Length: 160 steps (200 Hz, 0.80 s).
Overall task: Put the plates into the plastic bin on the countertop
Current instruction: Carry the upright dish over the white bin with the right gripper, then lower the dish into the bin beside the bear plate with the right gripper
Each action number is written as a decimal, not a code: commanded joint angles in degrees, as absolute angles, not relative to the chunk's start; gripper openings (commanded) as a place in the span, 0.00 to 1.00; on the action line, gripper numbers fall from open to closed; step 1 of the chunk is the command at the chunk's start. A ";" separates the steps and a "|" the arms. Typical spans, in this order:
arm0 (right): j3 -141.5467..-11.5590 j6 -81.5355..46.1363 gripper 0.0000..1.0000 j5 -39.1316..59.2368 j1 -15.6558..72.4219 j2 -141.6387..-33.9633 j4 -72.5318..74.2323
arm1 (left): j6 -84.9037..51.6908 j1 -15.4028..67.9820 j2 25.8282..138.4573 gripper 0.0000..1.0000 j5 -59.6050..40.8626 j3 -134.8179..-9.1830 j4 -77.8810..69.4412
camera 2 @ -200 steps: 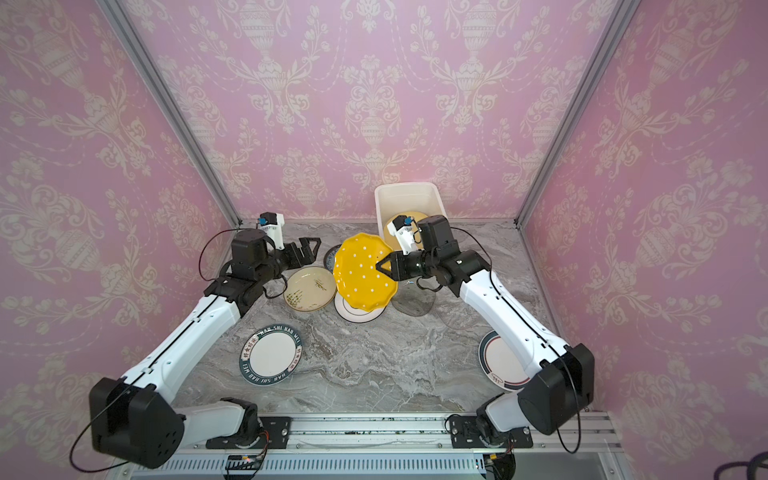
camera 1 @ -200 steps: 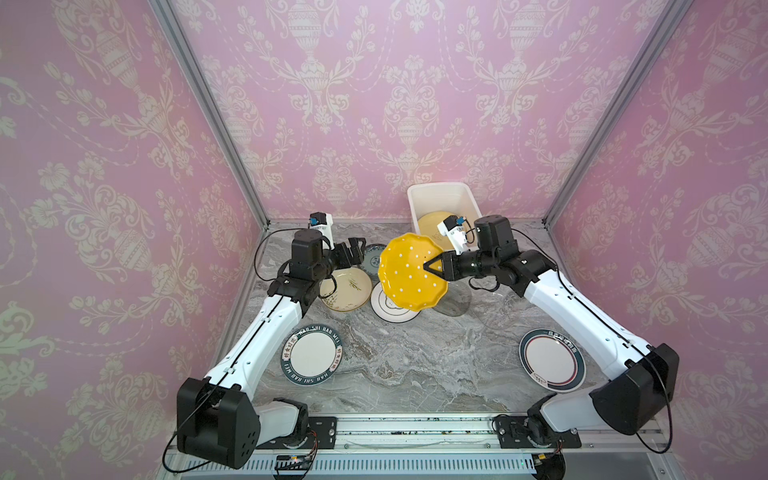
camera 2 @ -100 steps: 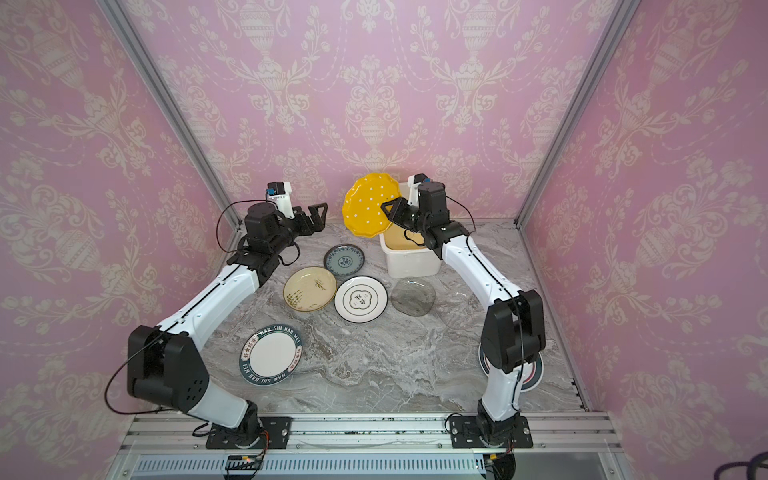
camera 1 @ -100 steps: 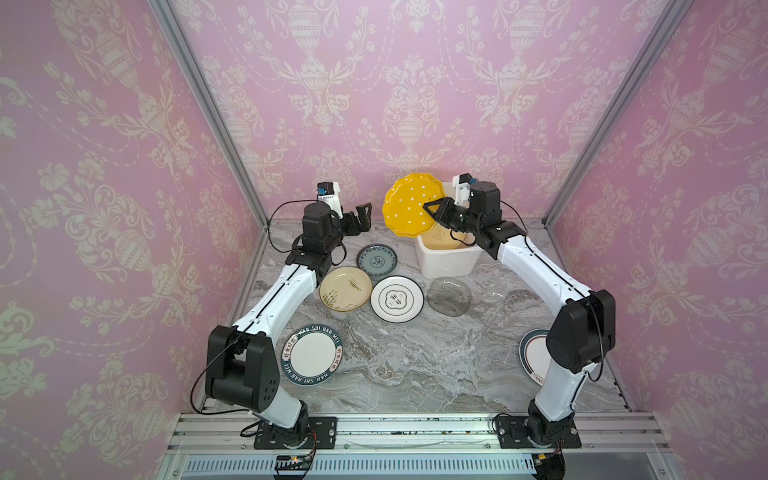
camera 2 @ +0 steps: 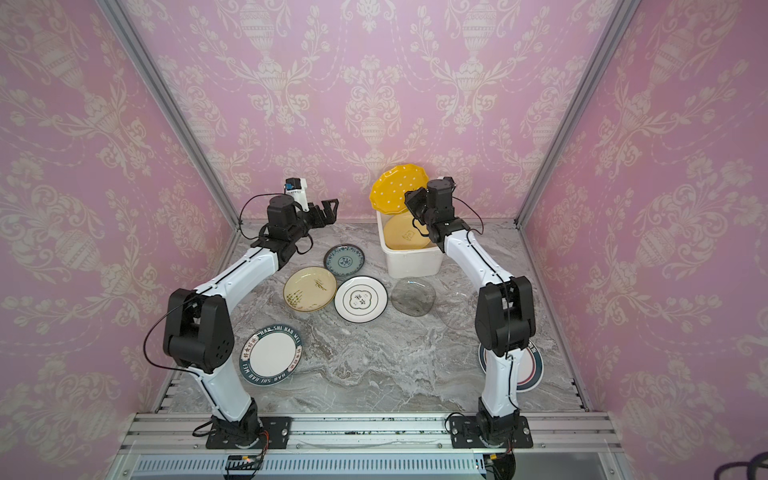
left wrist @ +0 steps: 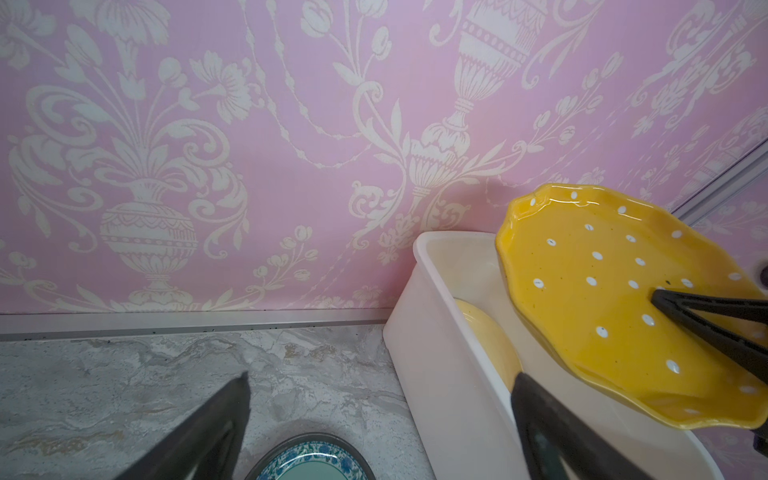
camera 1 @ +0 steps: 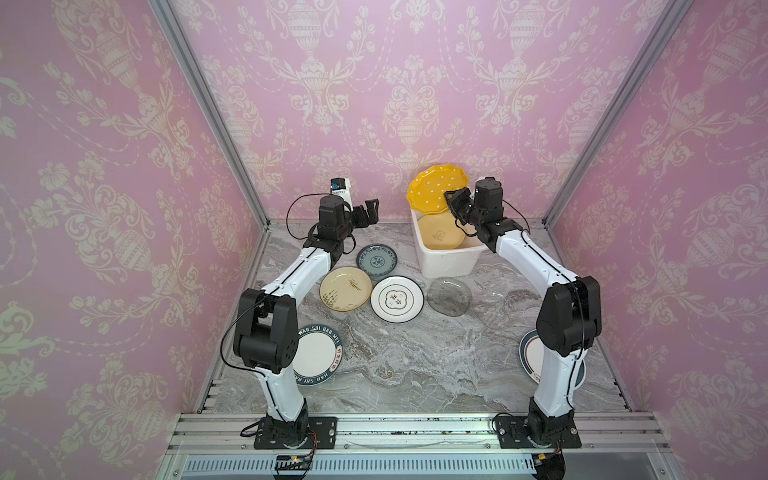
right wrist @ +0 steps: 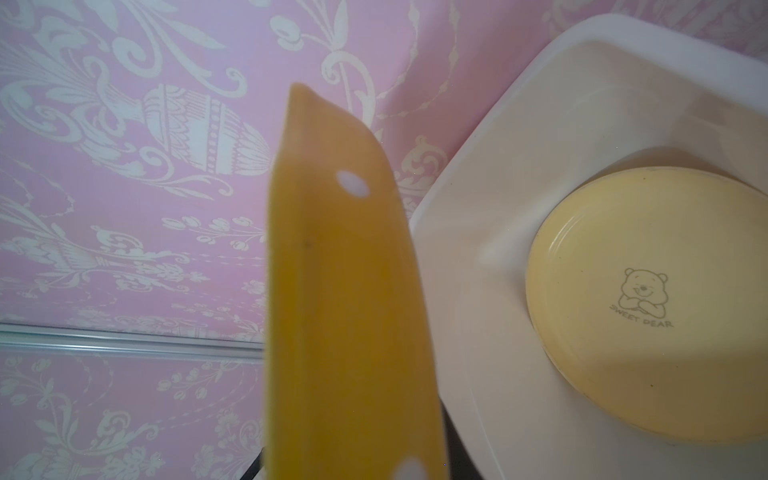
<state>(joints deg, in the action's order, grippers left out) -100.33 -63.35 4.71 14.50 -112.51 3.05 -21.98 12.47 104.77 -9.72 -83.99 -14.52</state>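
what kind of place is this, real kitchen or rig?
Probably a staged robot test cell, not a kitchen: marble-look countertop boxed in by pink wallpaper panels, with two arms bolted to an aluminium rail.

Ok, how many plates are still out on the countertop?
7: blue-patterned plate, cream plate, white dark-rimmed plate and clear glass plate at centre; a fainter second glass plate beside it; lettered-rim plate front left; ringed plate front right, partly behind the right arm. More may be hidden.
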 commanded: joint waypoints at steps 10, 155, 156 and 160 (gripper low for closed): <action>-103.49 -70.89 0.00 -4.20 14.84 -112.73 12.73 | -23.09 12.22 106.08 0.99 -9.67 -86.67 -15.45; -118.02 -90.95 0.00 -18.64 19.63 -125.31 -5.40 | -23.91 12.13 106.73 0.99 -14.02 -84.46 -15.51; -118.07 -91.13 0.00 -18.72 19.66 -125.37 -5.56 | -23.91 12.13 106.72 0.99 -14.04 -84.46 -15.49; -118.33 -91.87 0.00 -19.07 19.76 -125.64 -6.18 | -23.91 12.10 106.72 0.99 -14.06 -84.46 -15.47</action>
<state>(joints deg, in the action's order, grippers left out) -113.25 -86.48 -15.53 18.81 -125.71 -9.96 -24.51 12.47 106.85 -12.05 -85.03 -15.40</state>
